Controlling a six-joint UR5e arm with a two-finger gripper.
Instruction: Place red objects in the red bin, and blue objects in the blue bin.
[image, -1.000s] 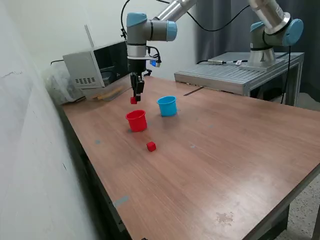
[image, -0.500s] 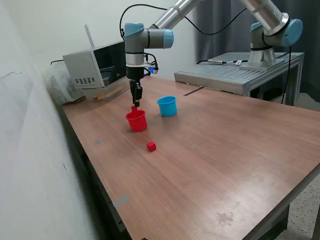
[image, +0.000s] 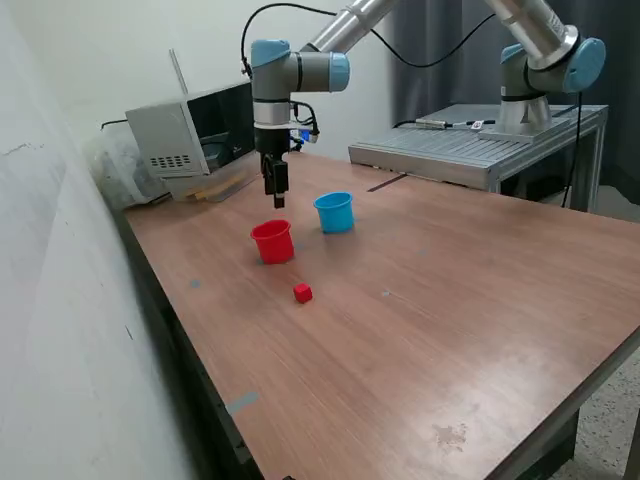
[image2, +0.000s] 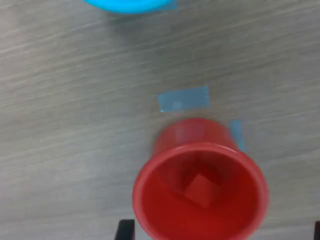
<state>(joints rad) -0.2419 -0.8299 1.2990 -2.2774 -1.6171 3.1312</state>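
The red bin (image: 273, 241) stands on the wooden table, with the light blue bin (image: 335, 212) just to the exterior view's right of it. My gripper (image: 277, 196) hangs empty a little above the red bin. In the wrist view the red bin (image2: 200, 195) has one red cube (image2: 201, 190) lying inside it. My fingertips (image2: 125, 231) show wide apart at the frame's edge, so the gripper is open. The blue bin's rim (image2: 131, 5) shows only partly. A second red cube (image: 302, 292) lies on the table in front of the red bin. No dark blue cubes are in view.
A grey box-shaped appliance (image: 190, 132) stands at the table's back corner. A metal platform (image: 470, 148) with a second arm's base (image: 540, 75) is at the exterior view's right. Blue tape patches (image2: 183, 98) lie on the table by the red bin.
My gripper held a red cube above the red bin and let it go. It now hangs empty, and the cube lies in the bin.
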